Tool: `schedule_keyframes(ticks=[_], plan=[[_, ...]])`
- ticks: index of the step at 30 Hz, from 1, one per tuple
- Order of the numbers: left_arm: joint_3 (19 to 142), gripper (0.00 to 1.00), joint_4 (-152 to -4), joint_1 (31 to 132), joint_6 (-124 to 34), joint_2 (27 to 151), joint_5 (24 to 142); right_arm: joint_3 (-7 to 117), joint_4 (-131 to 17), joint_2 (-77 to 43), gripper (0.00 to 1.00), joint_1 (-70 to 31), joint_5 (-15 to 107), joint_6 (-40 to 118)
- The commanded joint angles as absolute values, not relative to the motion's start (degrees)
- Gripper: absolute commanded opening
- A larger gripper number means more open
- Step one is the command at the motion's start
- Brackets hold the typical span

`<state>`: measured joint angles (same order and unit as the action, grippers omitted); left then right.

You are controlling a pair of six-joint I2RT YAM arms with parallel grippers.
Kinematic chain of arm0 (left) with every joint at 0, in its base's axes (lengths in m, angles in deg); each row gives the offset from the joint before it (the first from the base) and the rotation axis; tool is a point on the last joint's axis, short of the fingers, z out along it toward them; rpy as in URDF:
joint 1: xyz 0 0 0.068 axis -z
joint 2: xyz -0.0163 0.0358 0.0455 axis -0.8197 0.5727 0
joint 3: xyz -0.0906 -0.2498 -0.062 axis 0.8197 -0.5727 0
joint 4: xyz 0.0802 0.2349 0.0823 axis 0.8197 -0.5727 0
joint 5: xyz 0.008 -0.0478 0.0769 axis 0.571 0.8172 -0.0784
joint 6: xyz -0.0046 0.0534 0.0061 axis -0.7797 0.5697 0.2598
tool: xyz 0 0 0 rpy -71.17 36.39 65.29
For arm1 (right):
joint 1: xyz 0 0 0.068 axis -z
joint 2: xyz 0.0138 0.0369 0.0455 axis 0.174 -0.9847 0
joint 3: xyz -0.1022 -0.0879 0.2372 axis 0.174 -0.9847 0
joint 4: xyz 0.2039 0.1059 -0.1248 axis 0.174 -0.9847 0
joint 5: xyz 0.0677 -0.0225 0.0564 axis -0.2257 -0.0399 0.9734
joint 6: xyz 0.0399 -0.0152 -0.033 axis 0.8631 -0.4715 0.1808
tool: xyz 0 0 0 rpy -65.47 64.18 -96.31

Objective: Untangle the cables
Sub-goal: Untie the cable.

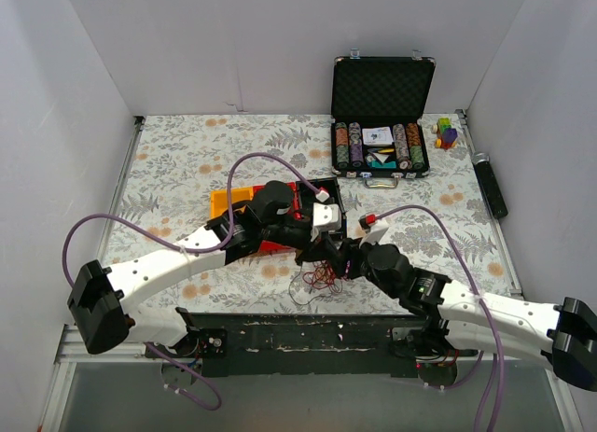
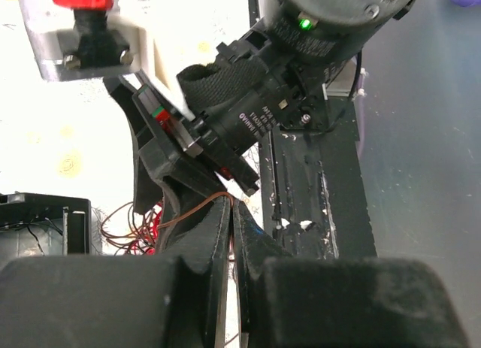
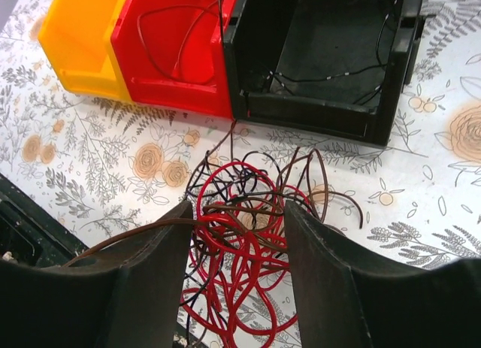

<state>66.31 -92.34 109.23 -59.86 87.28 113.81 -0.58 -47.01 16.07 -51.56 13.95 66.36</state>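
Observation:
The cables (image 3: 242, 246) are a fist-sized tangle of thin red, brown and black wires on the flowered cloth, near the table's front edge (image 1: 320, 277). My right gripper (image 3: 237, 209) is open, its fingers either side of the tangle just above it, and shows in the top view (image 1: 338, 262). My left gripper (image 2: 231, 213) is shut on one brown wire (image 2: 188, 210) that runs from the tangle (image 2: 120, 229). It sits right beside the right gripper in the top view (image 1: 317, 250). The same brown wire crosses my right gripper's left finger (image 3: 150, 261).
A yellow bin (image 3: 79, 40), a red bin (image 3: 176, 51) holding a thin wire, and a black bin (image 3: 323, 111) holding black wires stand just behind the tangle. An open poker chip case (image 1: 381, 115), a small coloured toy (image 1: 447, 133) and a black bar (image 1: 491, 186) lie at the back right.

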Motion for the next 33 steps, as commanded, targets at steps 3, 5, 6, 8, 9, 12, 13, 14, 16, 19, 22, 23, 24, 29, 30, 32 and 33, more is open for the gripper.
schedule_keyframes(ticks=[3,5,6,8,9,12,13,14,16,19,22,23,24,29,30,32,33], plan=[[76.49,0.00,-97.17,109.46,-61.11,87.15,121.29,-3.05,-46.72,13.42,0.57,-51.86,12.87,70.39],[80.80,0.00,-100.42,109.46,-60.68,87.33,122.79,-4.54,-47.86,13.50,0.56,-51.94,12.78,71.62],[82.99,0.00,-102.52,109.46,-60.06,87.15,123.14,-5.24,-48.48,13.85,0.56,-52.12,12.60,72.15],[86.43,0.00,-106.65,109.46,-58.57,86.54,123.32,-6.82,-49.71,15.42,0.57,-52.29,11.90,73.73],[87.66,0.00,-107.72,109.46,-58.22,86.01,123.06,-7.62,-50.24,16.39,0.58,-52.38,11.64,74.09],[90.74,0.00,-109.48,109.46,-58.56,84.87,122.53,-9.81,-50.59,18.86,0.59,-52.47,11.02,74.88],[91.97,0.00,-109.92,109.46,-59.09,84.78,122.62,-10.34,-50.85,19.65,0.59,-52.47,10.85,75.14],[92.94,0.00,-110.54,109.46,-59.53,84.78,122.79,-10.52,-51.29,20.09,0.58,-52.47,10.58,75.23],[95.66,0.00,-112.29,109.46,-59.27,85.04,123.06,-10.79,-52.78,20.97,0.54,-52.56,10.06,75.58],[100.05,0.00,-115.02,109.46,-57.34,85.48,121.66,-10.61,-56.29,22.02,0.49,-52.56,8.91,76.90],[105.58,0.00,-116.60,109.46,-54.79,85.66,118.67,-11.05,-60.43,23.17,0.46,-52.47,7.95,78.92],[107.26,0.00,-116.78,109.46,-54.18,85.74,117.62,-11.23,-61.48,23.78,0.45,-52.47,7.68,79.88],[109.01,0.00,-116.87,109.46,-53.65,85.75,116.83,-11.31,-62.71,24.31,0.43,-52.47,7.25,80.76],[114.12,0.00,-112.41,109.46,-50.84,84.43,110.86,-12.19,-66.41,26.07,0.36,-52.47,6.71,84.36],[114.65,0.00,-111.00,109.46,-49.96,84.08,109.62,-12.37,-66.76,26.24,0.36,-52.56,6.80,84.89],[115.27,0.00,-107.23,109.46,-47.68,83.20,106.90,-12.63,-67.73,26.16,0.36,-52.56,7.15,85.86],[115.18,0.01,-103.90,109.46,-47.58,82.41,104.97,-12.81,-68.17,25.98,0.36,-52.56,7.24,86.30]])
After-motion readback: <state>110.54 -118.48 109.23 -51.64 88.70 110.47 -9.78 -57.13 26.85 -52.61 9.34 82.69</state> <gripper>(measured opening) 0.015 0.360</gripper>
